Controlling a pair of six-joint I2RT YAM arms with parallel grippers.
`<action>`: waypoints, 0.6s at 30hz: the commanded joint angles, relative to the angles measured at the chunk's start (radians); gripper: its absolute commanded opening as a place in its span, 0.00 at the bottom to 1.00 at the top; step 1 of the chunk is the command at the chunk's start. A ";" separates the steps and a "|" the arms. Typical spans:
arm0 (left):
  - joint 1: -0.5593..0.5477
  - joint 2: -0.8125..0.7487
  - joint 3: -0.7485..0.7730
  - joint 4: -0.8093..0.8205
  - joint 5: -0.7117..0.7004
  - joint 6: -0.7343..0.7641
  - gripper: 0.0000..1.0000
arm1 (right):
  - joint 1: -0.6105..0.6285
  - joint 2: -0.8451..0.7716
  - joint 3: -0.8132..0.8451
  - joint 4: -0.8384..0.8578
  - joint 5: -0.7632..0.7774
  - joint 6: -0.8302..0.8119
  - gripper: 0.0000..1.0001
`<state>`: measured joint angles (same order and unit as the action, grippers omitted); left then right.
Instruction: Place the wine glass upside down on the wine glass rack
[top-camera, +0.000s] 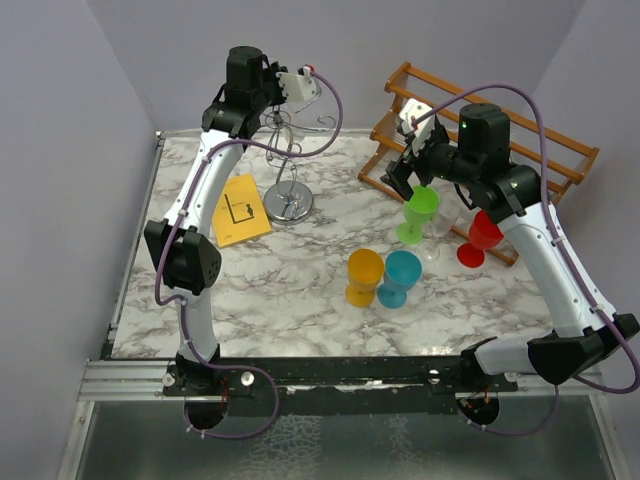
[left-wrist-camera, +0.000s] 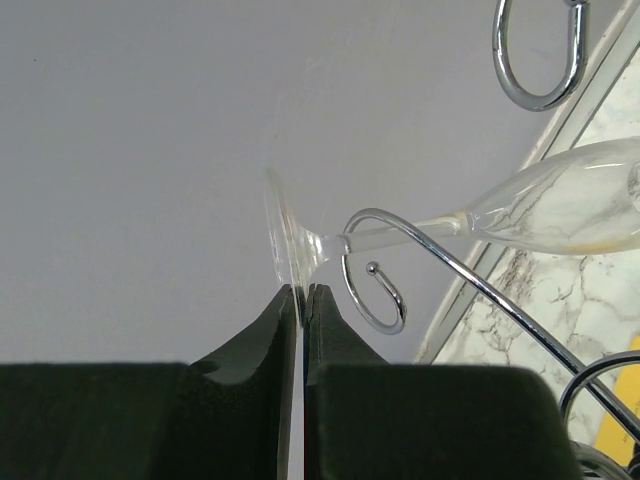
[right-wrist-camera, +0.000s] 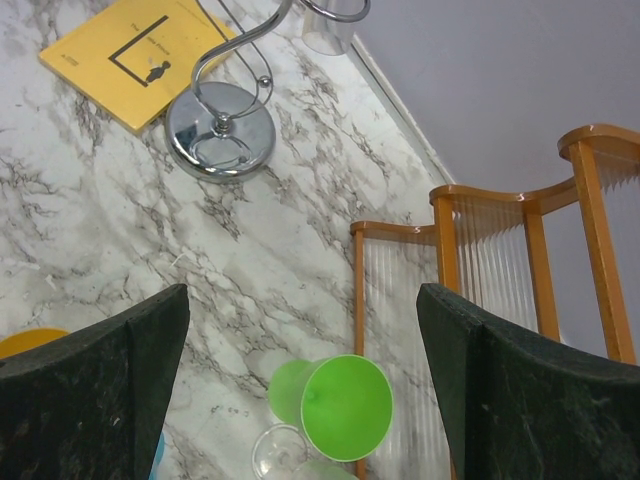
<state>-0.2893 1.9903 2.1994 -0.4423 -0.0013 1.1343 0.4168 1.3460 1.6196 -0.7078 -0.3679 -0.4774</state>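
Note:
The clear wine glass hangs upside down, with its foot up. My left gripper is shut on the rim of that foot. The stem passes through a curled arm of the chrome wine glass rack, which stands at the back left of the table. Seen from the right wrist, the glass's bowl hangs above the rack's round base. My right gripper is open with nothing in it, hovering over a green glass beside the wooden rack.
A brown wooden slatted rack stands at the back right. In front of it are the green glass, a red glass, a yellow glass and a blue glass. A yellow card lies left of the chrome base.

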 joint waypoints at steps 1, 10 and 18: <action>0.003 -0.026 0.028 -0.002 -0.012 -0.043 0.00 | 0.002 -0.025 -0.009 0.027 0.003 -0.013 0.95; 0.016 -0.063 0.021 -0.046 0.043 -0.112 0.00 | 0.002 -0.028 -0.013 0.029 0.004 -0.013 0.95; 0.015 -0.089 -0.012 -0.057 0.041 -0.133 0.00 | 0.002 -0.033 -0.019 0.032 0.003 -0.013 0.95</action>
<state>-0.2745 1.9743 2.1963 -0.5056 0.0143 1.0294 0.4168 1.3445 1.6127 -0.7033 -0.3679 -0.4778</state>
